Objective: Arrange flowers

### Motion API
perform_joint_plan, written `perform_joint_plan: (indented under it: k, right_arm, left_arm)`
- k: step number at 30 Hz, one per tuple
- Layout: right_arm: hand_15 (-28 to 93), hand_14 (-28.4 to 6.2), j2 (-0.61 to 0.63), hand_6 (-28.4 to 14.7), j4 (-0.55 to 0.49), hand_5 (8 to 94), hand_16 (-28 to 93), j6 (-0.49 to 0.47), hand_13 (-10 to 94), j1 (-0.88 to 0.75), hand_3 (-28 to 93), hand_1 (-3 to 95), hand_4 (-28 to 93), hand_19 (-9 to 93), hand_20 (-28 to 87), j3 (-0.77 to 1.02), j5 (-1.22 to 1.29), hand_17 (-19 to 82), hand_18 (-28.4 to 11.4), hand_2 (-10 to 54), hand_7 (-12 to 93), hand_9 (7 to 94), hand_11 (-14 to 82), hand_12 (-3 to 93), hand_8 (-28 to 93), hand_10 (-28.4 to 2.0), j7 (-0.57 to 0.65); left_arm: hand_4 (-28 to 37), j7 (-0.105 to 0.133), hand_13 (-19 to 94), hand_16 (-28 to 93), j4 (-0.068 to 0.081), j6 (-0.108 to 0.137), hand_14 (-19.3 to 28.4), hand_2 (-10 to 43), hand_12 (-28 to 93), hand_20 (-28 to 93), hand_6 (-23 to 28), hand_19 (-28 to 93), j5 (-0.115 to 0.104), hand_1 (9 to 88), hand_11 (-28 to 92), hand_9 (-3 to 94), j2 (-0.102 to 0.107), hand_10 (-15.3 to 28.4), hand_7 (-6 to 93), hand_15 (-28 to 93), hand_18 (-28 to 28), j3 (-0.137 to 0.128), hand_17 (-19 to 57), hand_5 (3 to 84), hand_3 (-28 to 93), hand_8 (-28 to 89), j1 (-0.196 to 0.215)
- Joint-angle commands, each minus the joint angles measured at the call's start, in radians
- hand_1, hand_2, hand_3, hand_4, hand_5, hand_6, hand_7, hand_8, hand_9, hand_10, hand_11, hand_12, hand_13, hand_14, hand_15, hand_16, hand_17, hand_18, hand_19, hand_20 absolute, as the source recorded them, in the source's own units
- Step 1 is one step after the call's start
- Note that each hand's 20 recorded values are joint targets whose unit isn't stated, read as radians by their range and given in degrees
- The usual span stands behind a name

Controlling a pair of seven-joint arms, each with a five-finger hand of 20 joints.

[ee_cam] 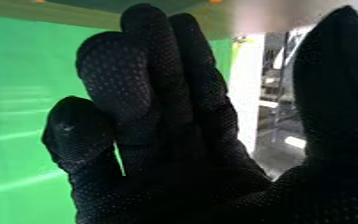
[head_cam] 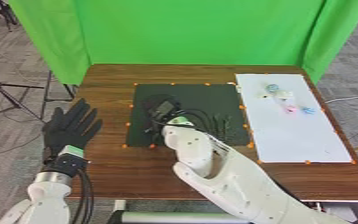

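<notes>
Your right hand point(head_cam: 162, 107) is above the dark mat point(head_cam: 143, 135), its arm reaching over the mat's near edge. In the wrist view that hand point(ee_cam: 193, 185) is slightly open: its fingers are partly curled, the thumb stands apart, and you have nothing gripped between them. Your left hand point(head_cam: 67, 122) is to the left of the mat, at the worktop's point(head_cam: 149, 182) side edge, with its fingers spread and nothing in them.

The flowers point(head_cam: 290, 108), small blue, pink and whitish ones, lie in a loose group to the right of the mat, on the far part of a white board point(head_cam: 304, 142). Small orange markers point(head_cam: 151, 146) edge the mat and the board, and a green cloth point(head_cam: 193, 35) hangs behind the mat.
</notes>
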Motion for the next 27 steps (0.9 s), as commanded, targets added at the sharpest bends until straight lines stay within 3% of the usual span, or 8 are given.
perform_joint_plan:
  k: [1,5,6,7,9,13,21,27]
  right_arm:
    - [61,-15.7,0.09,-10.6,-0.148,50.8,29,0.148,63,-0.14,69,26.4,-28,93,46,0.297,0.059,43,-26.7,-9.5,16,57.4,18.9,19.7,-8,-21.6,0.187]
    - [61,-18.6,0.17,-12.2,-0.13,40.8,23,0.099,56,-0.172,72,28.3,-28,92,40,0.475,0.083,38,-28.1,-9.5,13,45.3,12.9,17.1,-8,-23.6,0.219]
    - [61,-18.7,0.175,-12.2,-0.125,40.2,23,0.013,55,-0.159,73,30.3,-28,92,40,0.517,0.123,38,-28.0,-9.5,13,44.3,12.2,16.8,-8,-23.0,0.255]
    - [61,-18.7,0.185,-11.3,-0.116,41.2,22,-0.037,54,-0.142,73,31.8,-28,92,39,0.542,0.165,37,-27.4,-9.5,13,43.3,11.3,16.2,-9,-21.8,0.301]
    - [59,-18.4,0.208,-10.3,-0.06,42.6,20,0.036,51,-0.13,75,35.7,-28,91,39,0.571,0.173,36,-26.8,-9.5,13,40.8,10.7,14.9,-9,-20.0,0.314]
    - [58,-16.8,0.25,-9.3,-0.003,42.8,19,-0.014,52,-0.132,79,40.5,-28,91,39,0.623,0.178,35,-26.3,-9.5,14,41.7,11.8,12.8,-10,-17.3,0.355]
    - [56,-17.4,0.309,-11.9,0.003,46.6,18,-0.115,51,-0.172,77,39.8,-28,91,40,0.694,0.29,35,-26.8,-9.5,11,41.5,10.7,12.2,-10,-19.2,0.435]
    - [55,-16.5,0.301,-9.8,0.012,48.3,18,-0.218,52,-0.183,78,44.1,-28,91,40,0.718,0.341,34,-27.0,-9.5,12,44.6,11.2,12.0,-10,-17.2,0.425]
  left_arm:
    - [-28.3,0.011,18,-6,-0.002,-0.005,11.3,8.0,11,12,6.4,33,-0.012,24.9,16,29.0,0.012,10.4,14.7,27,13.3,-0.023,-6.5,38.1,73,-9,0.026]
    - [-28.3,0.023,18,-6,-0.01,-0.005,11.3,8.2,11,12,6.4,33,-0.015,24.6,16,29.0,0.04,10.5,14.6,27,13.3,-0.039,-6.5,38.1,73,-9,0.037]
    - [-28.3,-0.014,18,-6,-0.015,-0.01,11.4,8.2,11,12,6.4,33,0.012,24.5,16,29.0,0.01,10.5,14.6,27,13.3,-0.061,-6.5,38.0,73,-9,0.045]
    - [-28.3,-0.019,18,-6,-0.021,-0.004,11.4,8.3,11,12,6.4,33,0.012,24.4,16,29.0,0.006,10.5,14.6,27,13.3,-0.064,-6.5,38.0,73,-9,0.057]
    - [-28.3,-0.006,18,-6,-0.029,-0.003,11.4,8.5,11,12,6.4,33,-0.006,24.4,16,29.0,0.008,10.5,14.6,27,13.3,-0.06,-6.5,37.9,72,-9,0.079]
    - [-28.3,-0.007,18,-6,-0.03,-0.004,11.6,8.5,11,12,6.4,33,-0.001,24.3,16,29.0,-0.001,10.6,14.6,27,13.3,-0.054,-6.5,37.9,73,-9,0.077]
    - [-28.3,-0.006,20,-6,-0.036,-0.007,12.4,8.8,11,12,6.6,33,0.002,24.2,17,30.4,-0.005,10.9,14.7,28,13.3,-0.064,-6.5,38.1,73,-9,0.094]
    - [-28.3,-0.004,21,-6,-0.036,0.002,12.5,9.0,11,12,6.6,33,-0.001,24.4,17,30.9,-0.01,11.0,14.8,29,13.4,-0.065,-6.5,38.5,73,-9,0.102]
